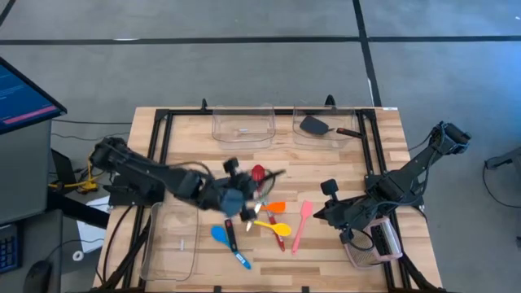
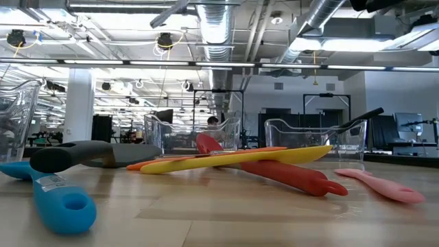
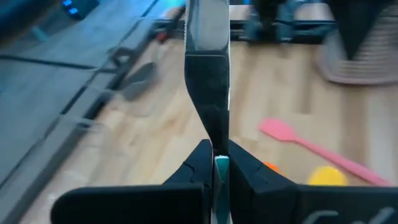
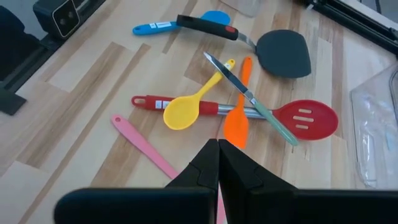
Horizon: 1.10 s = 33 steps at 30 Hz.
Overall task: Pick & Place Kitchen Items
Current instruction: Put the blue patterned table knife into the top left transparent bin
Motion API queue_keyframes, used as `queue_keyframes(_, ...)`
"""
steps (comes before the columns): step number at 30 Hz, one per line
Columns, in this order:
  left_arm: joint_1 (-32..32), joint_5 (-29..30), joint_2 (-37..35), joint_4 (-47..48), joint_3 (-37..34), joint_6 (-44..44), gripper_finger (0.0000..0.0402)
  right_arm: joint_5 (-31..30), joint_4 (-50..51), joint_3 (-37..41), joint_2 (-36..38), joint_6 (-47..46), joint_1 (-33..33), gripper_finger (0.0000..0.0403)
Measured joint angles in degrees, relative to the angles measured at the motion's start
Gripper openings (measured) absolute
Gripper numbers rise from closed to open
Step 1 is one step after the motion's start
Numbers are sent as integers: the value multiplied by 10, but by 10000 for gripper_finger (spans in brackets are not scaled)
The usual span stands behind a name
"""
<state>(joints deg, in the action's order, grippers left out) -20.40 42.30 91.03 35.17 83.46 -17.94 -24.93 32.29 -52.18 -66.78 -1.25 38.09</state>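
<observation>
1. Counter (image 1: 187, 155): pale wood planks with a black frame around the edge.
2. Left pincer (image 3: 217, 155): over the utensil pile at mid-counter. Its dark fingers are pressed tight on a thin, dark and silvery utensil (image 3: 208, 81), whose flat, shiny blade points away from the wrist.
3. Right pincer (image 4: 218, 146): near the counter's right side, aimed at the pile. Its fingertips meet and hold nothing.
4. Clear bin (image 1: 342, 142): rigid plastic, at the far right. It holds one black turner (image 1: 313, 125).
5. Second black turner (image 4: 283, 55): broad matte head, lying on the counter at the pile's edge.
6. Red slotted spoon (image 4: 305, 118): glossy oval bowl, lying under the orange spatula (image 4: 236, 124) and the yellow spoon (image 4: 182, 113).
7. Pink spatula (image 4: 140, 146): slim and matte, lying apart from the pile on its right-arm side.
8. Blue spatula (image 4: 158, 27): beside the second black turner's handle.
</observation>
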Motion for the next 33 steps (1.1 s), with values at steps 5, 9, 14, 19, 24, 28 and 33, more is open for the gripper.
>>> queue_keyframes(5, 84, -25, -17, -1, 0, 53, 5, -5, 2, 0, 0, 1, 1, 0)
queue_keyframes(9, 160, -62, -19, 1, 0, 98, 4, -5, 3, 0, 0, 1, 0, 0)
queue_keyframes(14, 246, -80, -19, 1, -19, 147, 5, -5, 5, 0, 0, -2, 0, 0)
queue_keyframes(19, 317, -82, -19, 0, -45, 162, 6, -5, 5, 0, 0, -3, 0, 0)
queue_keyframes(24, 388, -146, -18, -33, -81, 164, 6, -6, 2, 0, 0, -3, 0, 0)
queue_keyframes(28, 435, -209, -18, -118, -118, 185, 6, -6, -1, 0, 0, -3, 0, 0)
queue_keyframes(33, 474, -247, -18, -163, -150, 192, 6, -6, -3, 0, 0, -3, 0, 0)
